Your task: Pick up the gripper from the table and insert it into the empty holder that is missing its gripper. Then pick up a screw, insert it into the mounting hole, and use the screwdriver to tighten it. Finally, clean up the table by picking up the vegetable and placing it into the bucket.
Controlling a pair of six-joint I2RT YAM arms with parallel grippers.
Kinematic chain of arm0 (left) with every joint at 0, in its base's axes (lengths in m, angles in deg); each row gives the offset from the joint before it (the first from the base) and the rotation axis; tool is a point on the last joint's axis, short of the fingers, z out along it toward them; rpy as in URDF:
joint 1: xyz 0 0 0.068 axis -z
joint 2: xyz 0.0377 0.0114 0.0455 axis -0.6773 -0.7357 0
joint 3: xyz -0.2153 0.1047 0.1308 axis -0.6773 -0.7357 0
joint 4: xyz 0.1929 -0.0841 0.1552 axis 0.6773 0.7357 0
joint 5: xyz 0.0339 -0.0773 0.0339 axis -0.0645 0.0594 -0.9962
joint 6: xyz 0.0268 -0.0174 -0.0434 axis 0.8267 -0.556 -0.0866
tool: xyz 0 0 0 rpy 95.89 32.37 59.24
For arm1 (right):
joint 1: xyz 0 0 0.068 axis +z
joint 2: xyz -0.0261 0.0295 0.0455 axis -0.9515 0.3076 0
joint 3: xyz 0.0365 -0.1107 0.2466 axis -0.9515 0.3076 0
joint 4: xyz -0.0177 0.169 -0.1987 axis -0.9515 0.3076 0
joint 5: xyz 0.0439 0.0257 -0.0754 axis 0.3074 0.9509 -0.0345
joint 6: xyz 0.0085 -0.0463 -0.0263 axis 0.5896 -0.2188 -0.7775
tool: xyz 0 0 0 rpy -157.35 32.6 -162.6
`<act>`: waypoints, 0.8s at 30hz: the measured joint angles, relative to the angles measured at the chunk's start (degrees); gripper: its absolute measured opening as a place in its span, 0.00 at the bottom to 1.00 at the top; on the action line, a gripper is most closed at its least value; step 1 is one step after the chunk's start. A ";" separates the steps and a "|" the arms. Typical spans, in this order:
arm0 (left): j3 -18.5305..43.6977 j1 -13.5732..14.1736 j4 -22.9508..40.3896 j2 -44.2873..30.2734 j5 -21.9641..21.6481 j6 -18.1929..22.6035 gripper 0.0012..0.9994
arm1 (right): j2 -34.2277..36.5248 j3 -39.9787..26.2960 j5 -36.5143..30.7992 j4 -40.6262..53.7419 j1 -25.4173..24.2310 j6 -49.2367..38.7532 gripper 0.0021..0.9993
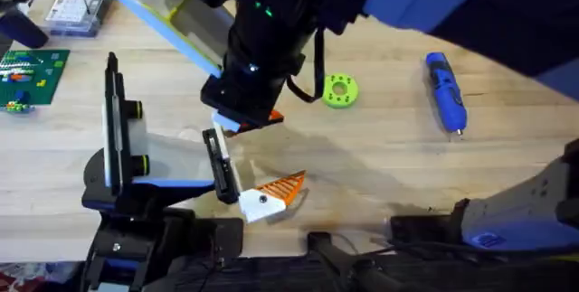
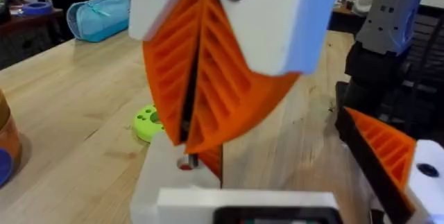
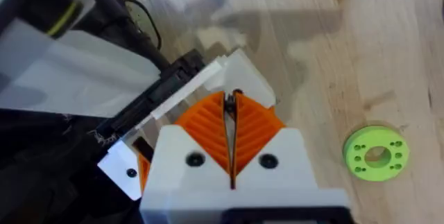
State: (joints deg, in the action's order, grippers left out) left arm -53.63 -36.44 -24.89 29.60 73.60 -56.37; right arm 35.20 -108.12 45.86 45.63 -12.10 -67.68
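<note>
Right claw (image 3: 231, 102) pressing together, pinching what looks like small screw (image 2: 186, 163), hovering just above holder (image 1: 217, 170) block. Orange finger (image 1: 279, 188) sitting at holder's end. I'm judging best: keeping screw upright, lowering slowly, releasing only once seated in hole.

Arm housings: black, with a green indicator light. Fingers (image 3: 208, 123): white blocks, black screws, orange ribbed pads.
</note>
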 joint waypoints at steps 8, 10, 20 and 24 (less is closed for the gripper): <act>0.00 0.00 0.00 0.00 0.00 0.00 0.99 | 0.00 0.00 0.00 -0.10 -0.02 -0.39 0.01; 0.00 0.00 0.00 0.00 0.00 0.00 0.99 | 0.00 0.00 0.00 -0.31 -0.02 -0.45 0.01; 0.00 0.00 0.00 0.00 0.00 0.00 0.99 | 0.00 0.00 0.00 -0.33 -0.28 -0.49 0.01; 0.00 0.00 0.00 0.00 0.00 0.00 0.99 | 0.00 0.00 0.00 -0.33 -0.28 -0.70 0.01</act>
State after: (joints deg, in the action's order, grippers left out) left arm -53.63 -36.44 -24.89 29.60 73.60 -56.37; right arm 35.20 -108.12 45.86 45.30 -12.38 -68.39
